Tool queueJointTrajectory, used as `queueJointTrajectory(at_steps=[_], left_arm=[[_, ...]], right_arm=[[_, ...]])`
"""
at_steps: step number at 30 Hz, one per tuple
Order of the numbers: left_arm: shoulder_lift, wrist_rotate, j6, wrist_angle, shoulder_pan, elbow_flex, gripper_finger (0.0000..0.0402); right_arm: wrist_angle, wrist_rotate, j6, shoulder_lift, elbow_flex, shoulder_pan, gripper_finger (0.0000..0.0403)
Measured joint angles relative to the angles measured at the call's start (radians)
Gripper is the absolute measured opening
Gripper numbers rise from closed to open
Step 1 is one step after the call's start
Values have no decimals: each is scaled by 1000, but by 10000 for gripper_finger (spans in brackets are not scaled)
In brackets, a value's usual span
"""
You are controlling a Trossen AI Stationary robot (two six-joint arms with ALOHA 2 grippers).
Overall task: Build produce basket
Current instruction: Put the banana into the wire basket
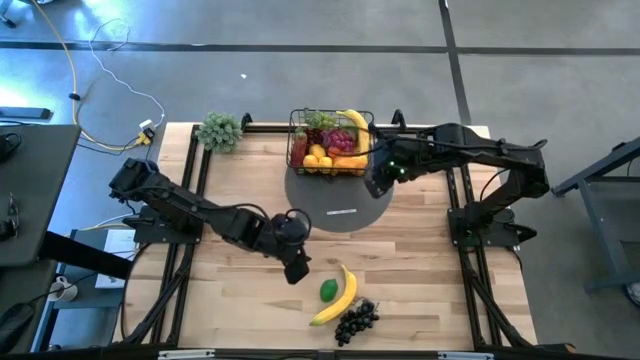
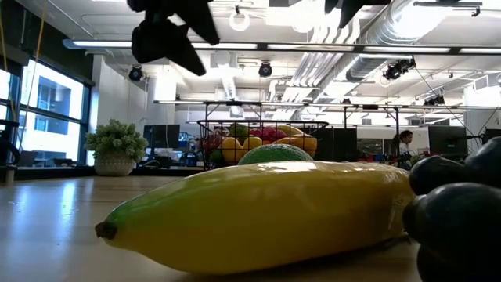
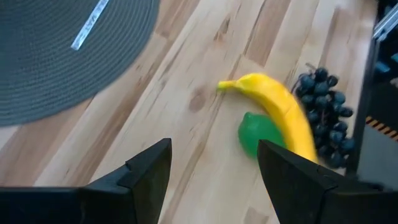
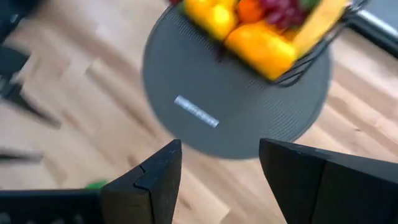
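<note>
left claw (image 1: 297, 268), jaws apart and empty at centre frame, should straddle the banana (image 1: 338, 298) squarely; right claw (image 1: 377, 178) waits apart by the basket (image 1: 298, 128).

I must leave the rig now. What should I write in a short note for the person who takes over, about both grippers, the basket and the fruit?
Left gripper: jaws open, empty, above the bare wood near the loose fruit.
Right gripper: jaws open, empty, beside the basket, over the edge of the grey mat.
Basket: on the far part of the mat, already holding a banana, lemons, oranges and purple grapes.
Left on the table, near edge: a banana, a green fruit touching it, and black grapes.
Done: most fruit is loaded. To do: put those three pieces in the basket; the left arm looks closest.
</note>
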Motion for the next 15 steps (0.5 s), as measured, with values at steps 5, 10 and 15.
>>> queueJointTrajectory(at_steps=[5,10,15], left_arm=[[-6,0,-10,-118,-15,0,227],[-7,0,-43,-258,-43,0,227],[-7,10,-70,-368,-67,0,227]], right_arm=[[-12,-46,-36,0,0,69,197],[-12,-92,-48,1,-41,156,197],[33,-130,-48,2,-147,234,197]])
